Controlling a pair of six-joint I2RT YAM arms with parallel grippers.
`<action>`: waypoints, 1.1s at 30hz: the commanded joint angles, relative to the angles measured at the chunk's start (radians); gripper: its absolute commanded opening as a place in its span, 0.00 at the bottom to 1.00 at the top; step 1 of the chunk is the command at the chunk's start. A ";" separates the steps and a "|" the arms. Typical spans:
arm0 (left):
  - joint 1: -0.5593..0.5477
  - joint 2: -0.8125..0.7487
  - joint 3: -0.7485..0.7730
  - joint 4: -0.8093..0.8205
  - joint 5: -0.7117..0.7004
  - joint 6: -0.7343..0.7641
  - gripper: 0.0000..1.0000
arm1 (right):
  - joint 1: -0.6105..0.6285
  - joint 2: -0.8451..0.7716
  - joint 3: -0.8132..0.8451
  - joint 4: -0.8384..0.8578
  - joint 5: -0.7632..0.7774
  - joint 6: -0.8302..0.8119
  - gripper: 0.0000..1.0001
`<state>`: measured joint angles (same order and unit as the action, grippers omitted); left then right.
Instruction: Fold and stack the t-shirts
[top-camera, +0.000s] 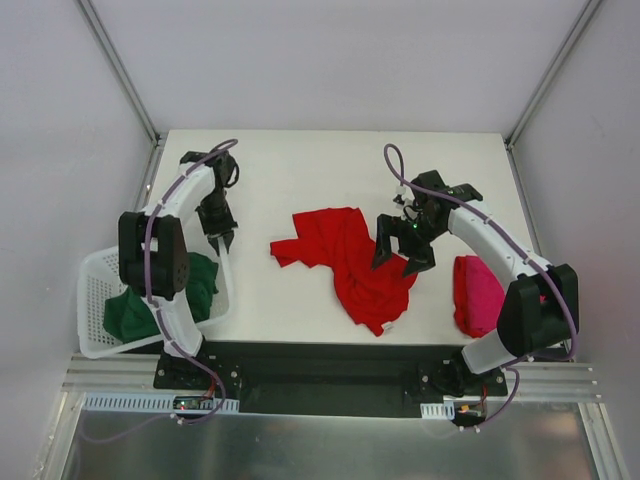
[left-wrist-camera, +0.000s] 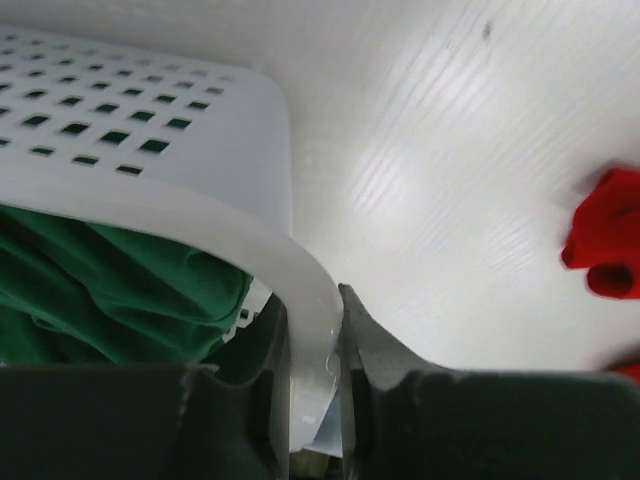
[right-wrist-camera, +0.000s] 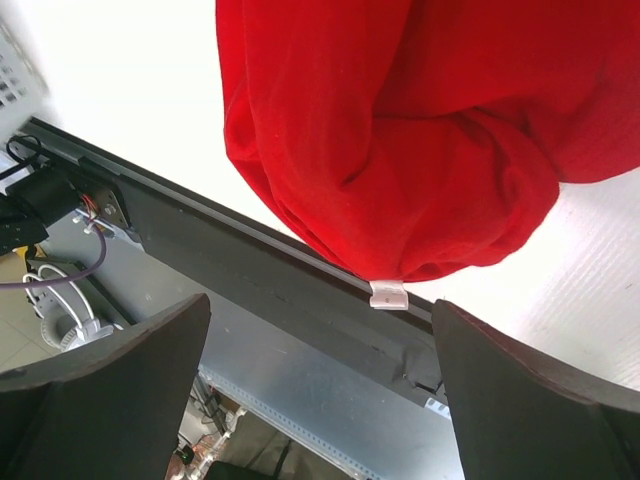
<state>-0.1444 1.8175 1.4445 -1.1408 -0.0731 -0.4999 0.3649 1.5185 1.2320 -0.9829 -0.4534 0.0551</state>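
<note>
Jaws of the left gripper pinch the white basket by its rim with the green t-shirt inside, the right gripper gapes empty over the crumpled red t-shirt, and the pink t-shirt, perhaps folded, lies apart, stacked on a folded red one.

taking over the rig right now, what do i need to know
Left gripper: shut on the rim of the white basket; the green t-shirt lies bunched inside it.
Right gripper: open and empty, above the red t-shirt, which lies crumpled mid-table.
Pink t-shirt: a compact bundle near the right arm's base; cannot tell whether it is properly folded.
Done: pink t-shirt stacked on a folded red one.
Left: get the green one out, fold red and green, check pink, add the red and green ones to the stack.
</note>
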 joint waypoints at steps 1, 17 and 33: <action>-0.004 0.092 0.210 -0.019 0.065 0.006 0.00 | 0.003 -0.043 -0.014 -0.003 -0.011 -0.014 0.96; -0.234 0.494 0.922 0.018 0.428 0.087 0.05 | 0.003 -0.058 -0.049 0.004 -0.013 0.000 0.96; -0.268 -0.073 0.443 -0.157 -0.149 -0.096 0.99 | 0.003 -0.089 -0.094 0.009 -0.024 0.006 0.96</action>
<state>-0.4625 2.0266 2.0796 -1.1599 -0.0113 -0.4660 0.3649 1.4639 1.1389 -0.9695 -0.4572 0.0597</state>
